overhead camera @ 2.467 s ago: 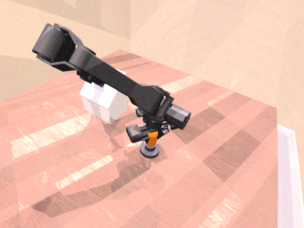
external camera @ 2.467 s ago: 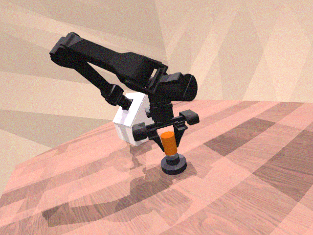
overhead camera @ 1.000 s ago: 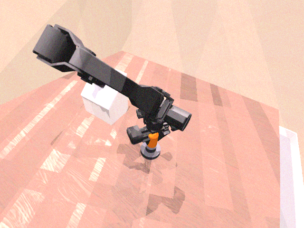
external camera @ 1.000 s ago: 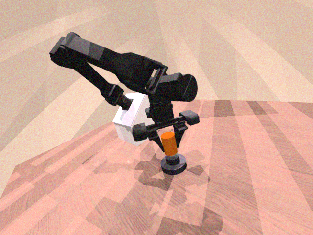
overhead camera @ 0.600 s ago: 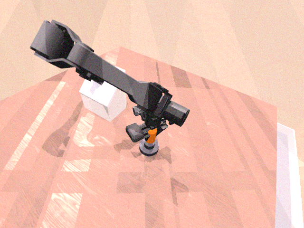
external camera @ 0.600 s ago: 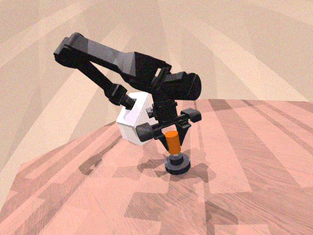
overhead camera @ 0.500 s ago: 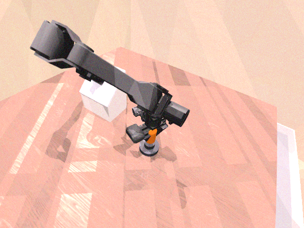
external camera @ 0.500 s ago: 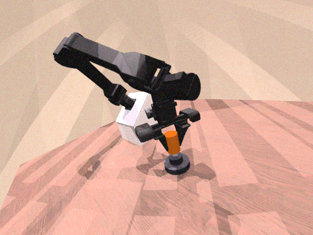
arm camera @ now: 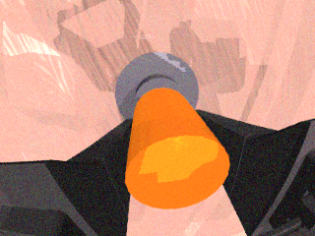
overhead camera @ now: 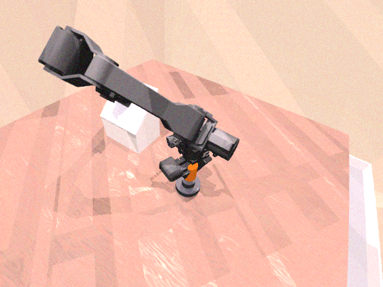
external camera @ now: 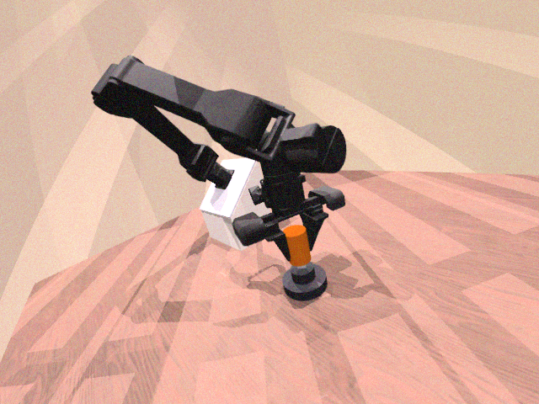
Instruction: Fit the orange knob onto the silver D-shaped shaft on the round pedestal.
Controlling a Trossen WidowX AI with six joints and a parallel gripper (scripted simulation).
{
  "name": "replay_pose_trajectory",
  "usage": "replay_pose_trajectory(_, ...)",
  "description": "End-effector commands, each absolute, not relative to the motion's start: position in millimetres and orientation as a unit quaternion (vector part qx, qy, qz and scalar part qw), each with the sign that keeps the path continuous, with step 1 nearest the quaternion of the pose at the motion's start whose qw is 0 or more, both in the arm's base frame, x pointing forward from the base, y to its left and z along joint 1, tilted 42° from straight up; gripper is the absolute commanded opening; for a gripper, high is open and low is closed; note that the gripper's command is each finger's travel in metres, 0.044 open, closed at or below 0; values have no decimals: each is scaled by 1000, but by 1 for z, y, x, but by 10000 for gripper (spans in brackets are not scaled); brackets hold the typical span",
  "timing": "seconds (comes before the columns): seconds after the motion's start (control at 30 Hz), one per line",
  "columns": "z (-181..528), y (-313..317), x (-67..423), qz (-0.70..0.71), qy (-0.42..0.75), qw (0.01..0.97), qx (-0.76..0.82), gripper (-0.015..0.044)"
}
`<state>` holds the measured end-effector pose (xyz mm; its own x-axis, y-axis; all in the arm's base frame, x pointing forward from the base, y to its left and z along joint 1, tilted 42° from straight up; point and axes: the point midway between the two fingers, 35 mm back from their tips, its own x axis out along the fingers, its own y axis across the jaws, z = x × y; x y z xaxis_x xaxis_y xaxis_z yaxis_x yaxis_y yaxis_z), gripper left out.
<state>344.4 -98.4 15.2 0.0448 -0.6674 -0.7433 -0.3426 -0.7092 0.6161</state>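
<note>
My gripper [overhead camera: 191, 173] [external camera: 298, 247] [arm camera: 163, 121] is shut on the orange knob [overhead camera: 192, 173] [external camera: 297, 244] [arm camera: 172, 147], a plain orange cylinder held upright. The knob stands directly over the round dark grey pedestal [overhead camera: 187, 188] [external camera: 305, 284] [arm camera: 157, 83] on the wooden table. In the exterior view the knob's lower end rests at the pedestal's raised grey hub. The silver shaft is hidden under the knob. I cannot tell how far the knob has slid down. The knob's hole is hidden.
A white block [overhead camera: 131, 123] [external camera: 228, 204] at the arm's base stands behind and left of the pedestal. A pale white ledge [overhead camera: 363, 222] runs along the table's right edge in the top view.
</note>
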Motion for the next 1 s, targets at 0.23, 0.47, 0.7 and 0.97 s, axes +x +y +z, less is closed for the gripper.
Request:
replay_pose_trajectory(0.23, 13, -100, 344, -592, -354, 139, 710, 0)
replay_pose_trajectory(0.47, 14, -98, 344, -592, -354, 139, 710, 0)
replay_pose_trajectory(0.7, 16, -96, 344, -583, -370, 120, 714, 0)
replay_pose_trajectory(0.97, 17, -97, 345, -480, -495, -50, 722, 0)
